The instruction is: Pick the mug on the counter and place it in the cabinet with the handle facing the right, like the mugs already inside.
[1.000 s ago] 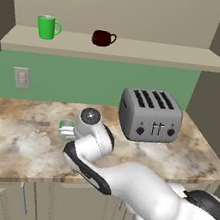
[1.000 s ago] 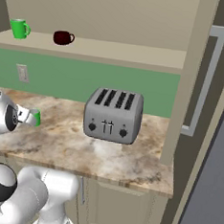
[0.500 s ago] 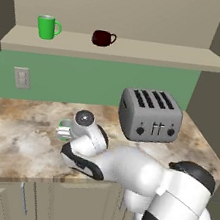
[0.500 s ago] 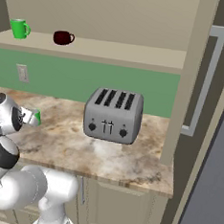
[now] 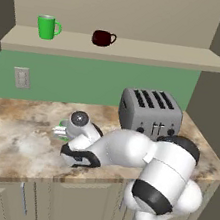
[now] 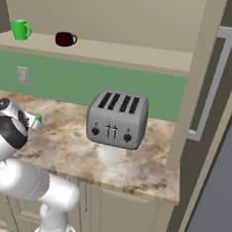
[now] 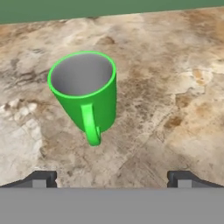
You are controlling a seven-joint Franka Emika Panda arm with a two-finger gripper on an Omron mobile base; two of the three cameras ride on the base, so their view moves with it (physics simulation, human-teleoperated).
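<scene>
Simulated kitchen, green back wall w/ a pale wall outlet (image 5: 21,77): a marbled beige-and-brown surface (image 5: 10,141) runs under the cabinet (image 5: 142,50), a long open beige wall shelf. On the shelf stand a green mug (image 5: 47,26) at left and a squat dark red mug (image 5: 102,38) just right of it, apart. A grey four-slot toaster (image 6: 117,119) sits on the surface toward the right; its front shows knobs and levers, no readable brand or writing. The white arm reaches low over the surface, fingers (image 7: 40,179) spread wide and holding nothing, the two tips well apart at the bottom of the hand view. The mug (image 7: 85,92), bright green w/ pale grey inside, stands upright on the surface between and ahead of the tips, untouched. Its handle (image 7: 90,124) points toward the camera on the hand. No label on the mug.
</scene>
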